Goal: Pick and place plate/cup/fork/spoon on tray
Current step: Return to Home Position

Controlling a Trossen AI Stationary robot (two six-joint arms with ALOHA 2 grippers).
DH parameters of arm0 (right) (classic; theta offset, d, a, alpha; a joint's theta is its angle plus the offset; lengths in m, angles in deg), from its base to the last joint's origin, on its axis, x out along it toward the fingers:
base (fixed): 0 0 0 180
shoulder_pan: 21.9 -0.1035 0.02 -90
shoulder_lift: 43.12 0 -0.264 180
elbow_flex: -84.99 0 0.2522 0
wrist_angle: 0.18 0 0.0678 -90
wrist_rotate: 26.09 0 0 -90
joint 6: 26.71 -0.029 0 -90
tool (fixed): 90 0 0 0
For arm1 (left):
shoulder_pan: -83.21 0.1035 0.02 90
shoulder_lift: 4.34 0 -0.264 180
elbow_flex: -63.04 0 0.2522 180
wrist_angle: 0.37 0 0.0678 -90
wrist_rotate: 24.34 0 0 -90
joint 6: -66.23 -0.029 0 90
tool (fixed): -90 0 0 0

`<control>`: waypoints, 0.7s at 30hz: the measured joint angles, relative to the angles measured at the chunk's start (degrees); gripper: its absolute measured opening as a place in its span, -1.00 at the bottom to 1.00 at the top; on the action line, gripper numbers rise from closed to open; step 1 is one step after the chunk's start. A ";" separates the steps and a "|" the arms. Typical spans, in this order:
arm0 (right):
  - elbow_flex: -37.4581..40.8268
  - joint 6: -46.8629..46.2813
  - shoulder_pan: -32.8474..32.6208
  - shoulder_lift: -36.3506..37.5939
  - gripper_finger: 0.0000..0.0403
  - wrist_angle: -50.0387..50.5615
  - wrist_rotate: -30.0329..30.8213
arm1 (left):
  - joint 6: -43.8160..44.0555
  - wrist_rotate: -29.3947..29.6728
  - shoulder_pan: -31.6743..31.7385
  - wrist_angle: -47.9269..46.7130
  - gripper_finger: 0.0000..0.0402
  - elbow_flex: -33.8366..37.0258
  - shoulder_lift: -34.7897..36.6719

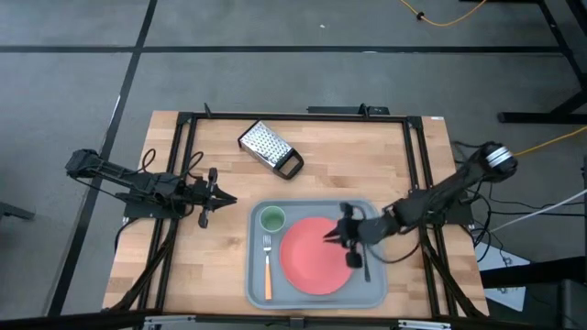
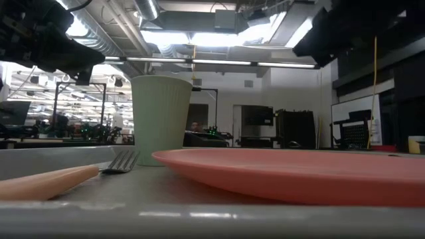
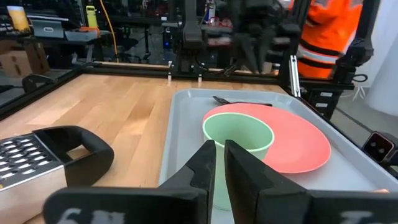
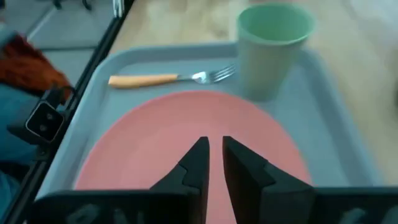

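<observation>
My right fingers (image 4: 196, 160) slightly open, empty, above plate (image 1: 307, 261) on tray (image 1: 378, 295). Spoon (image 3: 239, 101) beside plate; cup (image 1: 271, 219), fork (image 1: 267, 266) also on tray. Lift straight up first, then retract, clearing spoon. My left fingers (image 3: 202, 165) closed, empty, over tabletop (image 1: 211, 266).

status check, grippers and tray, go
Left gripper shut, empty, left of tray. Right gripper slightly open, empty, above plate. Cup, fork, spoon also on tray. Grater apart, nothing blocking.
</observation>
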 joint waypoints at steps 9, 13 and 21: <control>17.05 10.20 6.28 19.01 -0.75 -9.97 -7.78 | 0.02 0.00 0.00 -0.10 -0.84 0.00 0.00; 23.39 10.23 9.52 26.14 -0.75 -10.97 -9.41 | 0.02 0.02 0.00 -0.12 -0.84 0.00 0.00; 34.29 12.55 16.11 40.41 -0.75 -13.71 -11.49 | 0.00 0.02 -0.02 -0.02 -0.87 0.00 0.00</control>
